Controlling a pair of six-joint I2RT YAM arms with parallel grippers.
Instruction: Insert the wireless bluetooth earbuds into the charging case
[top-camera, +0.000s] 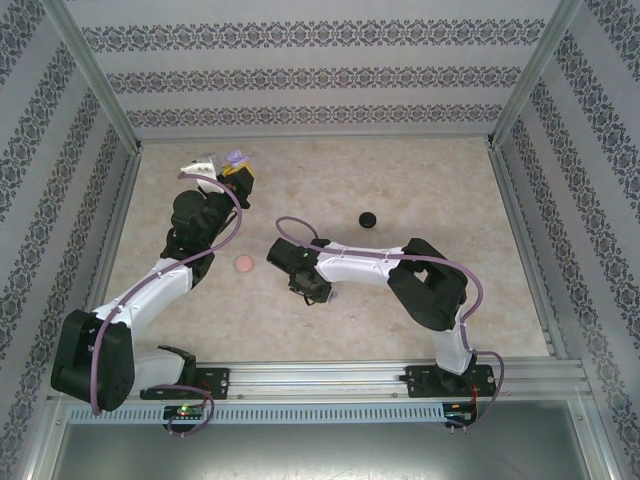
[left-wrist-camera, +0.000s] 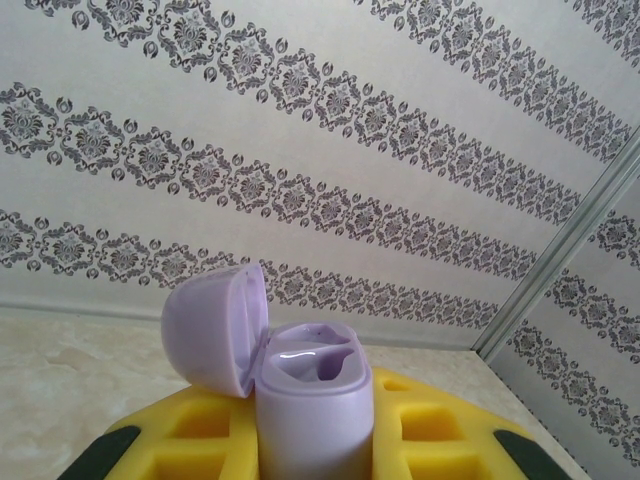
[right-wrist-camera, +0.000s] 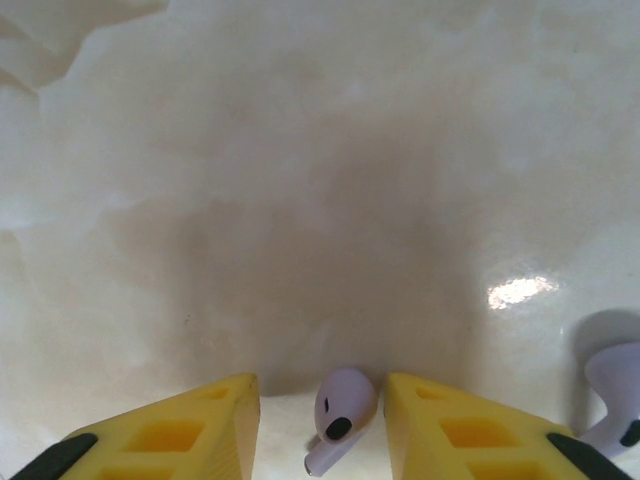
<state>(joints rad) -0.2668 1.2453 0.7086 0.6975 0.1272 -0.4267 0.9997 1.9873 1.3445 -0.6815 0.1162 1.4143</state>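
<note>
The left tool (top-camera: 238, 175) is clamped on the purple charging case (left-wrist-camera: 310, 400), holding it upright over the far left of the tabletop (top-camera: 420, 180) with its lid swung open. The right tool (right-wrist-camera: 321, 392) is down at the tabletop. Its yellow fingers (right-wrist-camera: 215, 420) stand partly open either side of a purple earbud (right-wrist-camera: 345, 400) lying there, a gap still showing. A second purple earbud (right-wrist-camera: 615, 385) lies nearby. A round black case (top-camera: 367, 219) and a pink case (top-camera: 241, 263) sit well apart.

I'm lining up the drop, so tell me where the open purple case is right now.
The purple case, lid open, is clamped in the left gripper over the far left of the table, near the back wall.
</note>
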